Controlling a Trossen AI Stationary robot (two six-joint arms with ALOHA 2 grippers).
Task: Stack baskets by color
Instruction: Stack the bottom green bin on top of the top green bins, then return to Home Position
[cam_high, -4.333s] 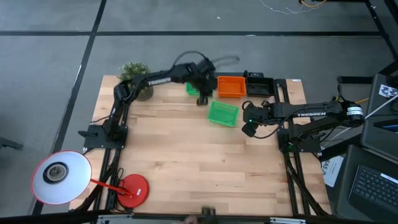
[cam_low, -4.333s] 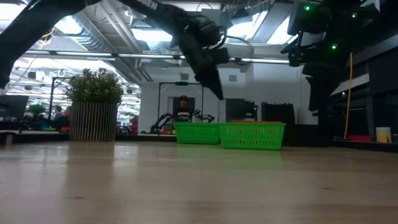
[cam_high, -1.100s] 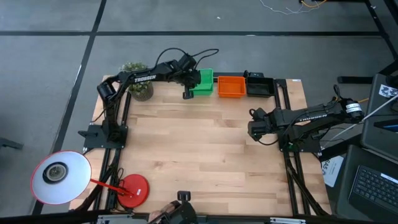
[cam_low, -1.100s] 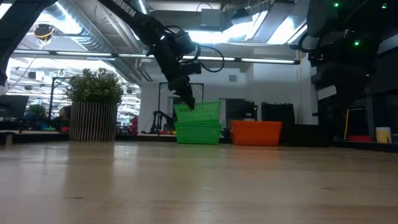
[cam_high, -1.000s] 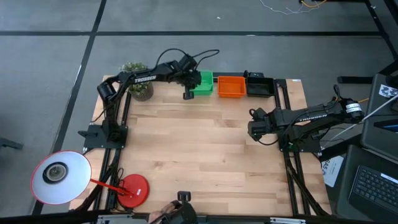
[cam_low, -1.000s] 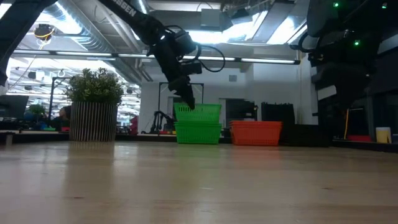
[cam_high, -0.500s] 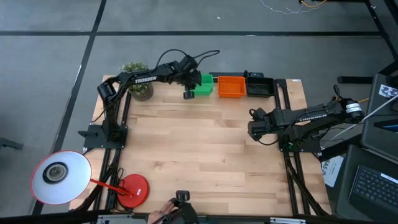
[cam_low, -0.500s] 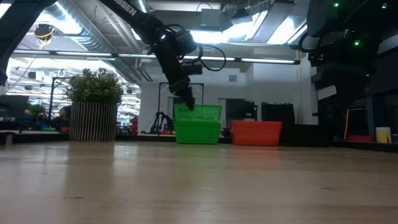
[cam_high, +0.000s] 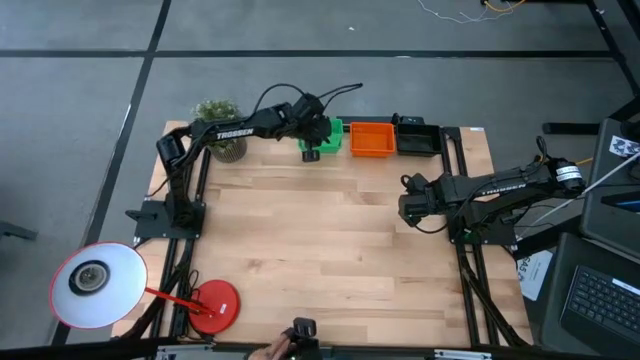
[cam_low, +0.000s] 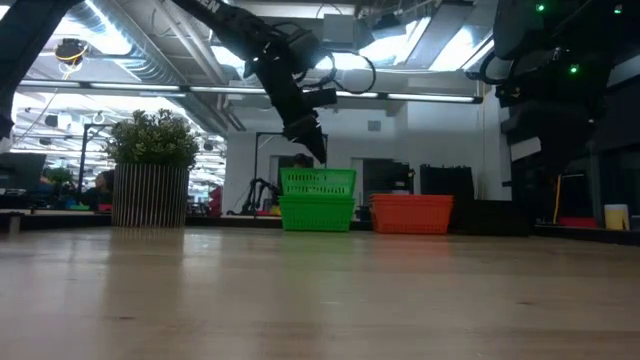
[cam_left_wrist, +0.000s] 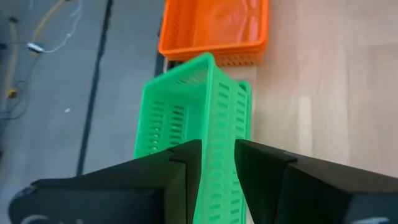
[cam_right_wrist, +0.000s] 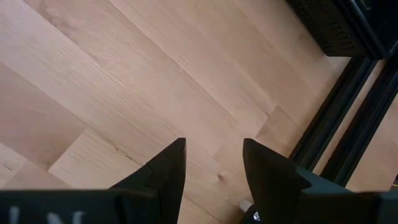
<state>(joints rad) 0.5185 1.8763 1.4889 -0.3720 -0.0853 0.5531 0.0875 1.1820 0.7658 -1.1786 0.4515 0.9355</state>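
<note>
Green baskets (cam_low: 318, 198) stand stacked at the table's far edge, the top one level on the one below; they also show in the left wrist view (cam_left_wrist: 186, 118). To their right stand orange baskets (cam_high: 372, 138) and black ones (cam_high: 418, 138). My left gripper (cam_low: 320, 156) hangs open just above the green stack's middle. In the left wrist view the top basket's near wall shows through the gap between its fingers (cam_left_wrist: 217, 163). My right gripper (cam_right_wrist: 214, 162) waits open over bare wood at the table's right side (cam_high: 406, 206).
A potted plant (cam_high: 220, 125) stands at the far left corner, left of the baskets. A white lamp (cam_high: 95, 285) with a red base (cam_high: 212, 305) is at the near left. The bare table (cam_high: 320, 250) lies between the arms.
The top green basket, tilted with its right end up a second ago, has settled level on the green stack. My left gripper, whose tip was at that basket's left rim, has risen off it and shifted a little toward the table's right edge.
</note>
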